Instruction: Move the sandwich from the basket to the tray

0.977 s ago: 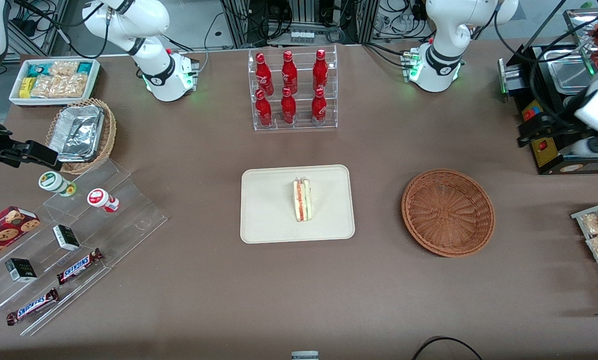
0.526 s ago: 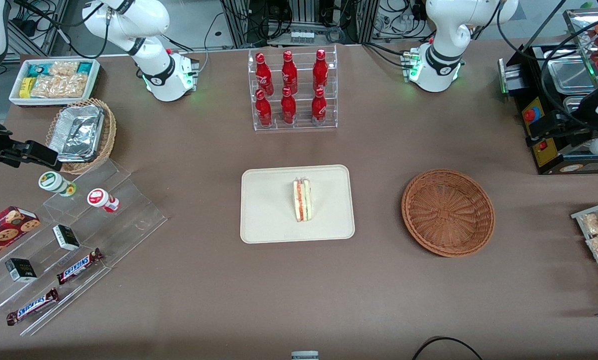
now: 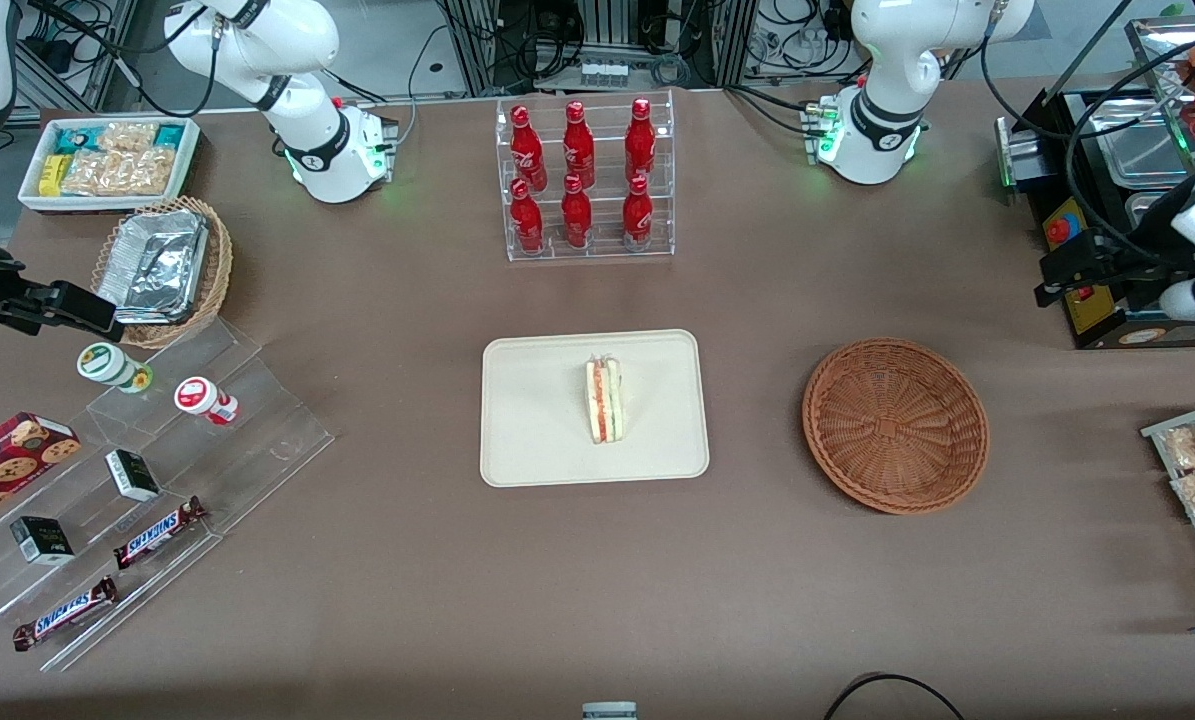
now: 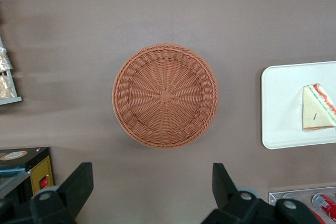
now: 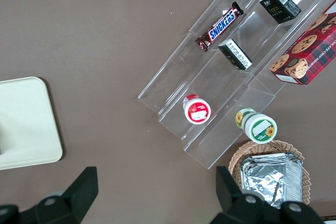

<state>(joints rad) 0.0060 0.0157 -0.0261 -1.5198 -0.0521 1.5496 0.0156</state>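
A robot lab staged as a snack shop: two white arms are bolted to a brown worktop (image 3: 377, 600), with cables and metal racks (image 3: 607, 35) just past the end where the arms stand. Around the tray (image 3: 537, 420) sit shop-style displays: a clear rack of red bottles (image 3: 582, 180) farther from the camera, and clear steps (image 3: 157, 480) with chocolate bars (image 3: 157, 532) and cups toward the parked arm's end. The gripper (image 4: 152, 192) hangs above the basket (image 4: 165, 96), fingers (image 4: 79, 184) apart.
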